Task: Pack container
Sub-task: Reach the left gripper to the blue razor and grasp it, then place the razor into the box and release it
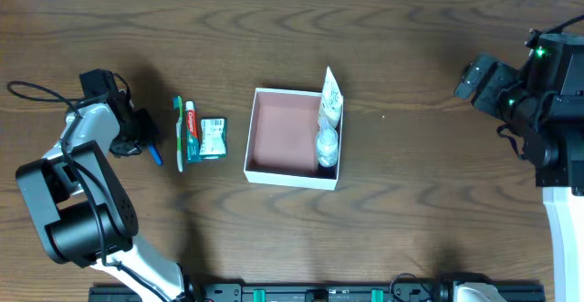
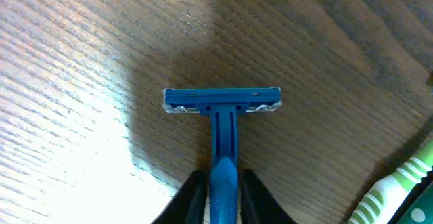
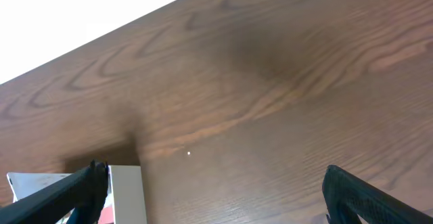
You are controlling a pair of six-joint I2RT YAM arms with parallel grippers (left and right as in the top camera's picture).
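Note:
The container (image 1: 283,129), a square white box with a pinkish-brown inside, sits mid-table. A white tube (image 1: 330,97) and a clear small bottle (image 1: 327,145) lie along its right side. My left gripper (image 2: 223,190) is shut on the handle of a blue razor (image 2: 223,109), whose head points away over the wood; it also shows in the overhead view (image 1: 155,154). A green toothbrush (image 1: 179,133), a toothpaste tube (image 1: 192,130) and a green packet (image 1: 213,139) lie left of the container. My right gripper (image 3: 213,197) is open and empty at the far right; the container's corner (image 3: 125,190) shows by its left finger.
The left arm's base (image 1: 82,211) stands at the front left and the right arm's body (image 1: 547,92) at the right edge. The toothbrush tip (image 2: 399,183) lies close to the right of the held razor. A dark rail (image 1: 319,293) runs along the table's front edge.

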